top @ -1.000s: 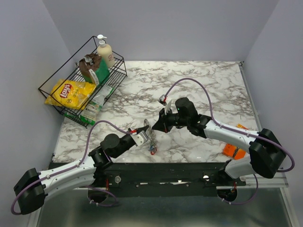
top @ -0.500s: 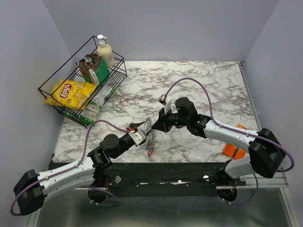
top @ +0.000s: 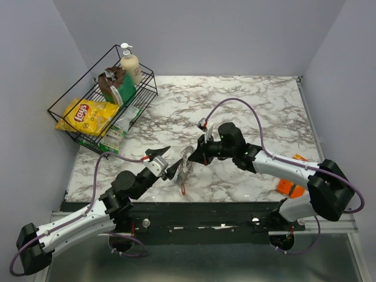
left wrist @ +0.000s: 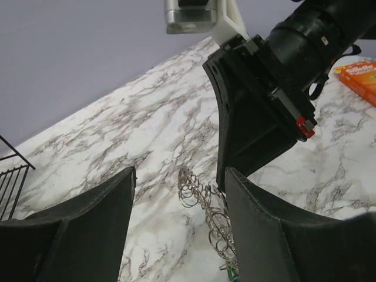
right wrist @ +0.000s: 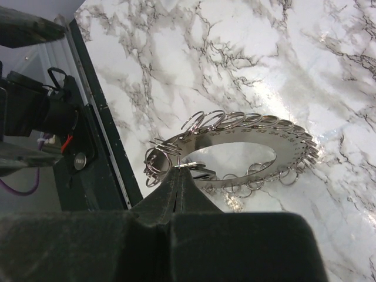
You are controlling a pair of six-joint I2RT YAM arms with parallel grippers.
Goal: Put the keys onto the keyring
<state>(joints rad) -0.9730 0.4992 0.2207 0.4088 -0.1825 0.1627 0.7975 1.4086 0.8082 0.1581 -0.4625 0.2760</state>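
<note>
The keyring (top: 187, 167) is a flat silvery hoop hung with many small split rings, and it is tilted off the marble. My right gripper (top: 192, 156) is shut on its upper edge. The right wrist view shows the closed tips (right wrist: 179, 170) pinching the hoop (right wrist: 247, 134) at its rim. A red-headed key (top: 183, 190) dangles at the hoop's low end, and a green bit (left wrist: 232, 273) shows there in the left wrist view. My left gripper (top: 166, 161) stands open just left of the hoop (left wrist: 214, 220), holding nothing. Other keys are out of view.
A wire basket (top: 76, 117) with a chips bag, packets and a soap bottle (top: 130, 63) stands at the back left. An orange box (top: 291, 187) lies near the right arm's base. The table's dark front edge (top: 205, 205) runs just below the keyring.
My left gripper has opened, let go of the keyring and drawn back to the left. The right gripper keeps its grip, and the keyring now hangs from it alone.
</note>
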